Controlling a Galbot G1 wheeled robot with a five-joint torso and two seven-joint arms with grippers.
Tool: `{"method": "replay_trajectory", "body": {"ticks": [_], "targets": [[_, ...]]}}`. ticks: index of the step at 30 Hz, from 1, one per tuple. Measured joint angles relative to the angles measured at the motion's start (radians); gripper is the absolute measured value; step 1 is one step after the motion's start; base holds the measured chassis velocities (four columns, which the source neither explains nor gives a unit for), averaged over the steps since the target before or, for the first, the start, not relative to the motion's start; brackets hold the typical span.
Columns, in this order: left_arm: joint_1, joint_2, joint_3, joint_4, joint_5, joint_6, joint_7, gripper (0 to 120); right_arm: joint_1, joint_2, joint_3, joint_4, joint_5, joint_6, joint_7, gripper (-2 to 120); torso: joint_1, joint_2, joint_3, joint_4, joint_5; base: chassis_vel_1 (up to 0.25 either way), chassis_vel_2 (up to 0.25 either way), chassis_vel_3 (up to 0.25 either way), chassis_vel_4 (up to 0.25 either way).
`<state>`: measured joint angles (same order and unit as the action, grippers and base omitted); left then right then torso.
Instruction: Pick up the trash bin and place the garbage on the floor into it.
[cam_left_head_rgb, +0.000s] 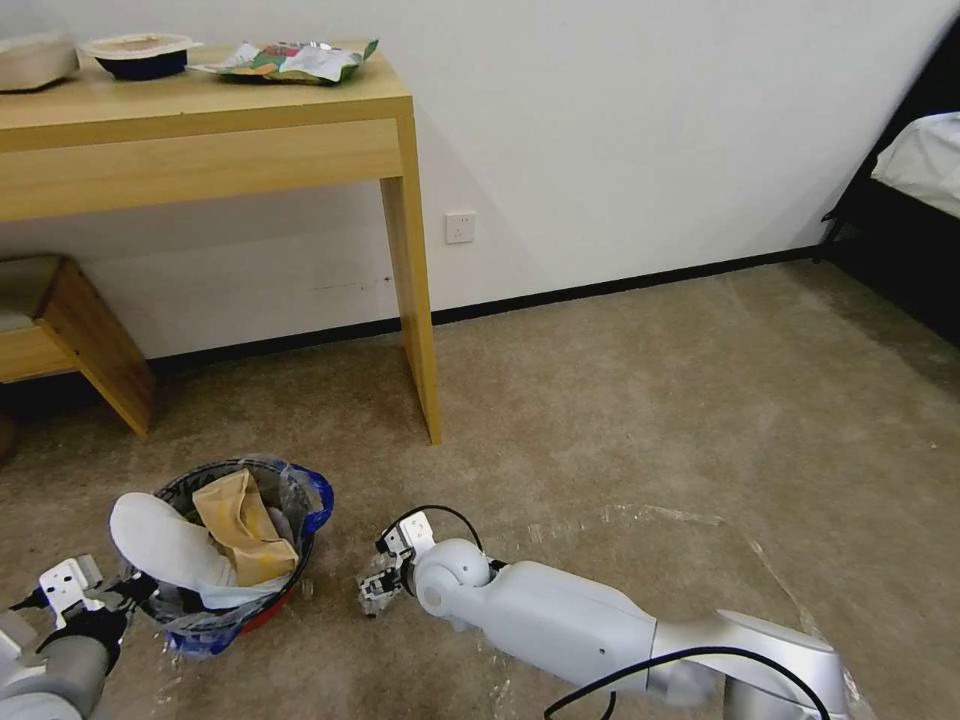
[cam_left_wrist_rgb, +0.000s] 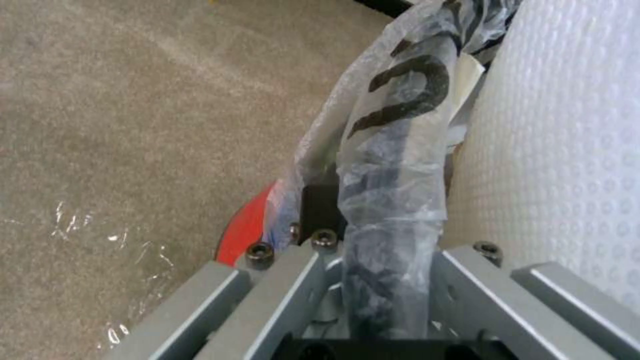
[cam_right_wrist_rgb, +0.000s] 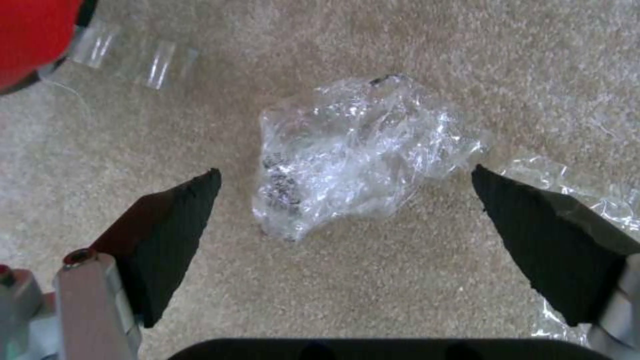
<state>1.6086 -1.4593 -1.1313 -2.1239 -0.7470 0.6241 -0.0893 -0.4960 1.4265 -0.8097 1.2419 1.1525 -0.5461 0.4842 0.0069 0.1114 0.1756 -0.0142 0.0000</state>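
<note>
The trash bin (cam_left_head_rgb: 300, 500) is a red bucket lined with a clear bag and stands on the carpet at the lower left. A white slipper sole (cam_left_head_rgb: 165, 545) and a brown cardboard scrap (cam_left_head_rgb: 240, 525) stick out of it. My left gripper (cam_left_head_rgb: 115, 600) is shut on its near rim; in the left wrist view the bag-wrapped rim (cam_left_wrist_rgb: 393, 165) runs between the left gripper's (cam_left_wrist_rgb: 387, 235) fingers. Just right of the bin, my right gripper (cam_left_head_rgb: 372, 590) hangs low over the floor. In the right wrist view the right gripper (cam_right_wrist_rgb: 345, 171) is open, straddling a crumpled clear plastic scrap (cam_right_wrist_rgb: 353, 155) of garbage.
A wooden desk leg (cam_left_head_rgb: 420, 330) stands behind the bin, with a low wooden bench (cam_left_head_rgb: 80, 340) at the far left. A dark bed frame (cam_left_head_rgb: 900, 240) is at the right. Clear film (cam_left_head_rgb: 650, 520) lies flat on the carpet right of my arm.
</note>
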Motion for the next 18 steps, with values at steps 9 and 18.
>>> {"method": "replay_trajectory", "body": {"ticks": [9,18], "targets": [[-0.002,-0.001,0.002,0.000,-0.001,0.000,0.001,1,0.008,0.031,-0.001,-0.071,-0.029,0.019,-0.031,93,0.000,0.000,0.000,0.0000,0.0000,0.000,0.000,0.000,0.000],[-0.003,-0.001,0.002,0.003,-0.005,-0.002,0.003,1,0.015,0.075,-0.006,-0.149,-0.069,0.040,-0.070,93,0.000,0.000,0.000,0.0000,0.0000,0.000,0.000,0.000,0.000]]}}
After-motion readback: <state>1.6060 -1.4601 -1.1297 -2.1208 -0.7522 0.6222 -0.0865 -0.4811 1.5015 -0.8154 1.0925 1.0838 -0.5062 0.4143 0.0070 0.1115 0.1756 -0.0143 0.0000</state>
